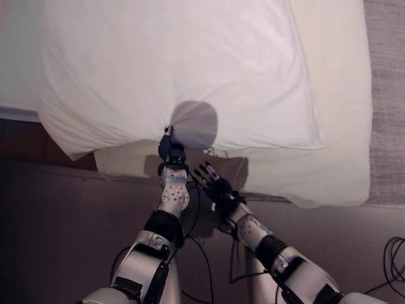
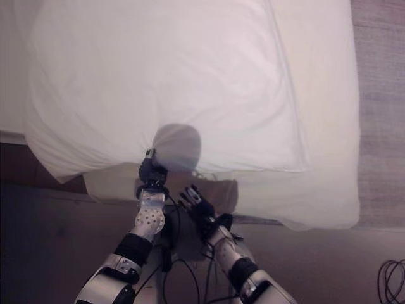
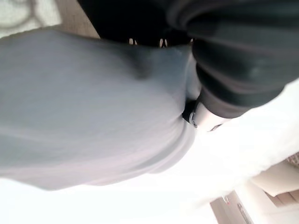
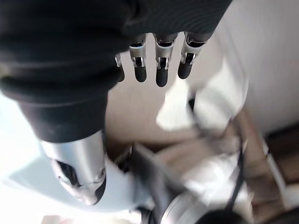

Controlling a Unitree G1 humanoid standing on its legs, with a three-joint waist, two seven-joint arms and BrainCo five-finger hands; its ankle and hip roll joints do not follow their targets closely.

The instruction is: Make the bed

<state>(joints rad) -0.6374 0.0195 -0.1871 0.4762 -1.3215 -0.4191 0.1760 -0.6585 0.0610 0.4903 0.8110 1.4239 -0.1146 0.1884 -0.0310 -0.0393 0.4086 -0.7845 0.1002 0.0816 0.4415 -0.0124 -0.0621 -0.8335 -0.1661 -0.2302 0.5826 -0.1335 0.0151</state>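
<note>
My left hand (image 1: 171, 151) reaches straight out to the near edge of the white duvet (image 1: 177, 69), which lies on the bed (image 1: 342, 126) by its near edge. Its fingers are tucked into the fabric, pinching it. My right hand (image 1: 212, 180) hovers just beside it, below the duvet, fingers straight and spread.
</note>
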